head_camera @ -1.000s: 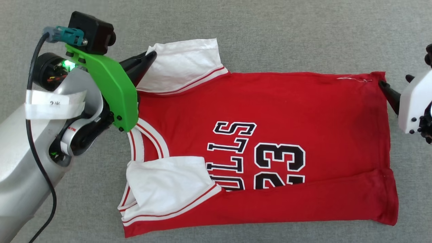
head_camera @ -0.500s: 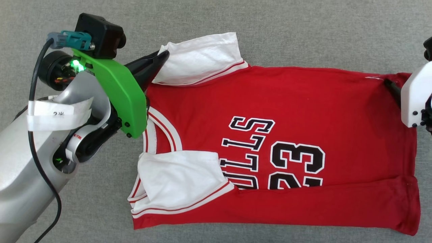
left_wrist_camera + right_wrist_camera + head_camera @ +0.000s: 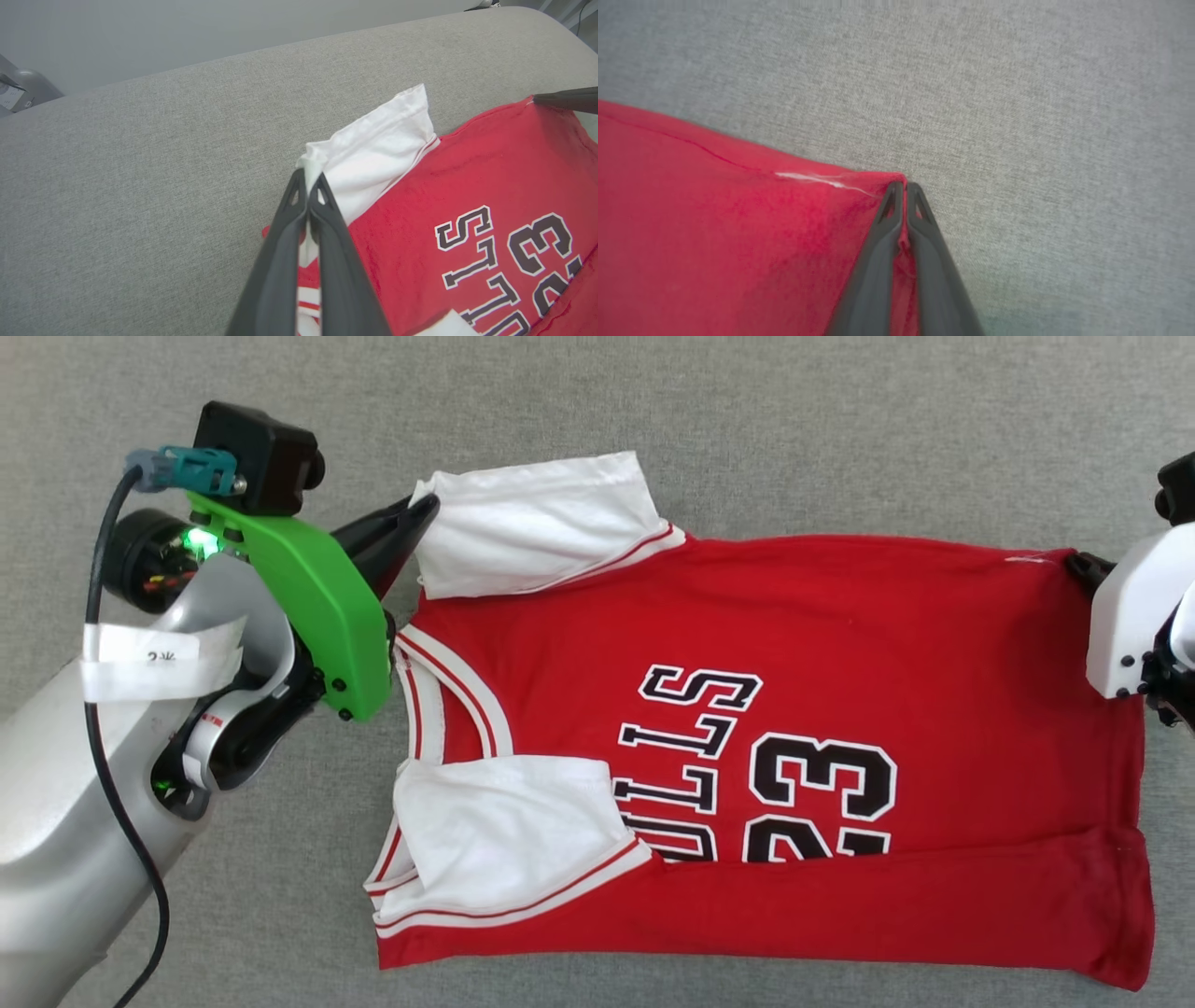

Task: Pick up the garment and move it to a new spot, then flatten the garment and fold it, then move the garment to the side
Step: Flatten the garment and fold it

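Garment (image 3: 840, 616) lettering (image 3: 695, 737) partly under own fold & sleeve (image 3: 504, 821); right gripper (image 3: 1083, 566) mostly hidden, prob. behind its white housing (image 3: 1120, 625).

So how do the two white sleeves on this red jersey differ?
The far white sleeve sticks out past the red jersey onto grey cloth; the near white sleeve lies folded over the chest, covering some lettering. The left claw pinches the far one's corner; nothing grips the near one. Both have red-striped hems.

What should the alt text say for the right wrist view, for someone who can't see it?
The right gripper is shut on a corner of the red garment, cloth pinched between its two dark fingers. The garment spreads to the lower left over a grey woven surface.
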You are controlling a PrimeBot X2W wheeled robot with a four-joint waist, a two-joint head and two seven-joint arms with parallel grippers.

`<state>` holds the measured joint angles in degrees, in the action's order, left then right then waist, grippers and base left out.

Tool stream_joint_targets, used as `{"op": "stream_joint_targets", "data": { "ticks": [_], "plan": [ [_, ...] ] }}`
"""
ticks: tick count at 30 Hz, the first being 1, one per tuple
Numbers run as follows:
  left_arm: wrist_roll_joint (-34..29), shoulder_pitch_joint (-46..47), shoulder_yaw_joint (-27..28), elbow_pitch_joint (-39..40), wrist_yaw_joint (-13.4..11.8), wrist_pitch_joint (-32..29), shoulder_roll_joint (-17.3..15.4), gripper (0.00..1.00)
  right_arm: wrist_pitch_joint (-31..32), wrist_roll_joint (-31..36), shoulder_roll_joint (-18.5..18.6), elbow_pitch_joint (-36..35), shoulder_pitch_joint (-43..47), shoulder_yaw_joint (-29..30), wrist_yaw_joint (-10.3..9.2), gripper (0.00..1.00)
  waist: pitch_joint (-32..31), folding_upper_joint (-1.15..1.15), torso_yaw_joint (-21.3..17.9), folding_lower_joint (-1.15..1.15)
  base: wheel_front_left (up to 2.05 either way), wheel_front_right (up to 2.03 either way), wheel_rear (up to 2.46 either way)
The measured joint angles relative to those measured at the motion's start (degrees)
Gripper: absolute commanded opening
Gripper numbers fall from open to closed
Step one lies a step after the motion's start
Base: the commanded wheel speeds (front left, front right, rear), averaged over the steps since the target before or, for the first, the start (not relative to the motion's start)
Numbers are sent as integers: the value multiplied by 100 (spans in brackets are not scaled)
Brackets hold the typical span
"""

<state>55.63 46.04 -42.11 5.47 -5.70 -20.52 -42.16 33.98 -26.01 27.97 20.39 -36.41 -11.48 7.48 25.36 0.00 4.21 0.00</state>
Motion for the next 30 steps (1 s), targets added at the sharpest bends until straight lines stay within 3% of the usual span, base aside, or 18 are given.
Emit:
{"op": "stream_joint_targets", "data": {
  "ticks": [14,23,30],
  "plan": [
    [224,-937,-75,-245,-36,353,14,0,-713,-673,-185,-36,1156,564,1,0,-911,0,-23,0,0,0,0],
    [573,-2121,-196,46,-334,646,-82,0,-920,-1170,-318,-491,2244,650,1,0,-1495,0,-16,0,0,0,0],
    [715,-2914,-390,103,-572,795,-162,0,-922,-1418,-216,-859,2936,568,1,0,-1798,0,-22,0,0,0,0]
  ]
}}
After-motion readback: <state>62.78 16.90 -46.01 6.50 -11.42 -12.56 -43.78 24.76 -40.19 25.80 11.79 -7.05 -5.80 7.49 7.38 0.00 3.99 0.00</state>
